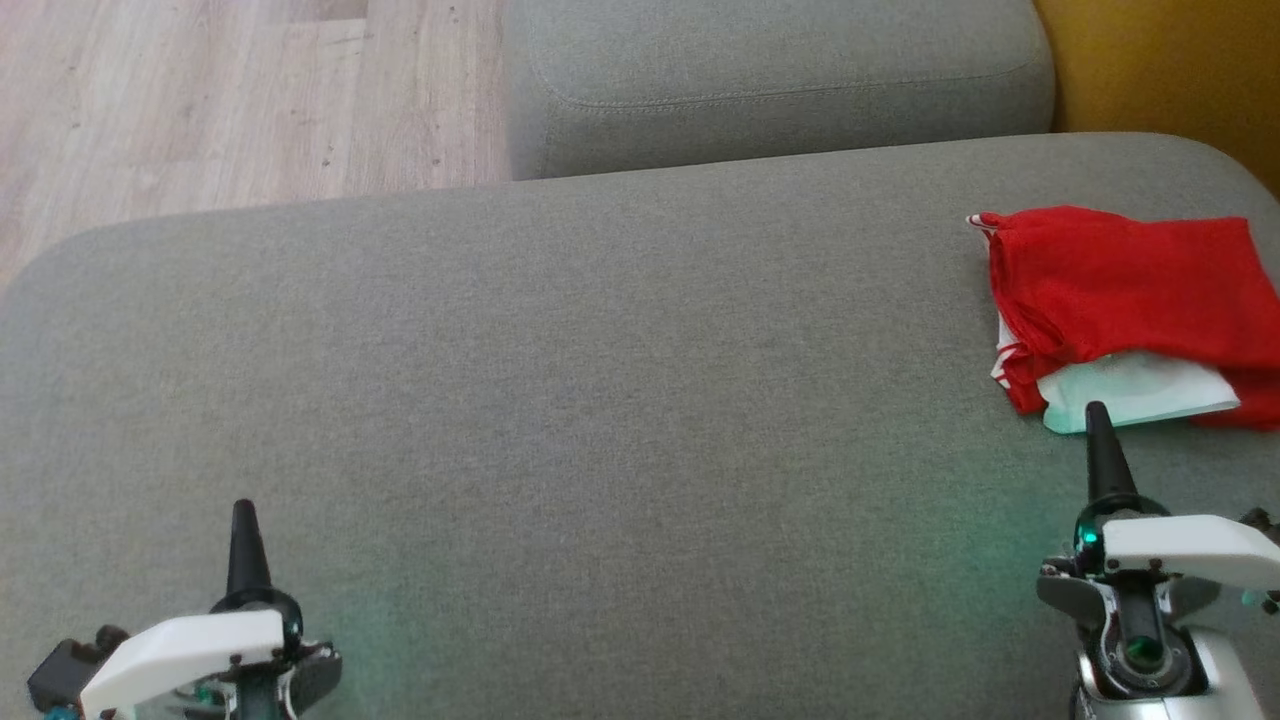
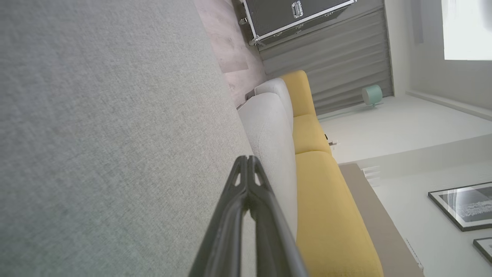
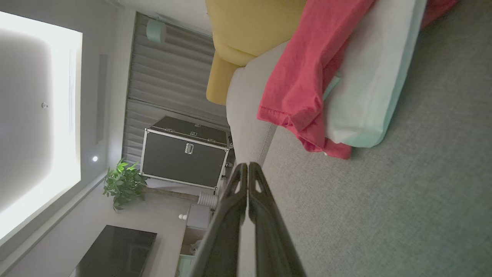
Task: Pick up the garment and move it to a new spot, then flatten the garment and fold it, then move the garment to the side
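Observation:
A red garment [image 1: 1120, 285] lies folded at the right edge of the grey cushion [image 1: 600, 400], with a pale white layer [image 1: 1140, 388] showing at its near side. The right wrist view shows the same red garment [image 3: 307, 73] and its pale layer [image 3: 369, 84] just beyond the fingers. My right gripper [image 1: 1097, 410] is shut and empty, its tip close to the garment's near edge; in its own view the right gripper [image 3: 246, 166] has its fingers pressed together. My left gripper [image 1: 243, 508] stands shut and empty at the lower left, far from the garment, and the left gripper [image 2: 248, 158] hovers over bare cushion.
A second grey cushion [image 1: 780, 80] sits behind the big one, with wooden floor [image 1: 200, 100] at the left and a yellow sofa [image 2: 326, 200] to the right. A black flight case [image 3: 184, 154] and a plant [image 3: 123, 182] stand further off in the room.

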Tool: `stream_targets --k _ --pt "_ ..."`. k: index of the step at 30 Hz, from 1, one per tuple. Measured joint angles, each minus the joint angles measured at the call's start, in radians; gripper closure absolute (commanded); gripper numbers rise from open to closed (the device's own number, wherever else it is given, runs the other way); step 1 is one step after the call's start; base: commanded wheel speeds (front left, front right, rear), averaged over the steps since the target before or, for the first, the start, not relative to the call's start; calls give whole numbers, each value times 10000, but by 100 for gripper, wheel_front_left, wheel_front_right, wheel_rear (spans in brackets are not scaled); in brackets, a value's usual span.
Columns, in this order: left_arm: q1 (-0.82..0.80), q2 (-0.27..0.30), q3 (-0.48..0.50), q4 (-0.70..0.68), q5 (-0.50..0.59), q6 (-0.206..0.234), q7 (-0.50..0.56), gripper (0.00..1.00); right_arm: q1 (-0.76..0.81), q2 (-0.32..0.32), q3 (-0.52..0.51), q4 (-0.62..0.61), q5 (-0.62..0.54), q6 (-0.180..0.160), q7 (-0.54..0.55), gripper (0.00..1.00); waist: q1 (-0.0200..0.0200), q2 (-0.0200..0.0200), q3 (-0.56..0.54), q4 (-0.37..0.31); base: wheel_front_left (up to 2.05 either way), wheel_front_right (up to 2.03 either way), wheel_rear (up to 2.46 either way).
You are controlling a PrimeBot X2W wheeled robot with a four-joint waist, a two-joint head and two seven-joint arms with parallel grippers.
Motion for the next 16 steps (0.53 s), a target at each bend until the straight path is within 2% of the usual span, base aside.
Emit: stream_targets --k 16 --pt "-17 0 88 -46 -1544 0 445 100 178 8 -324 -265 1670 0 439 100 0 0 -7 64 0 0 0"
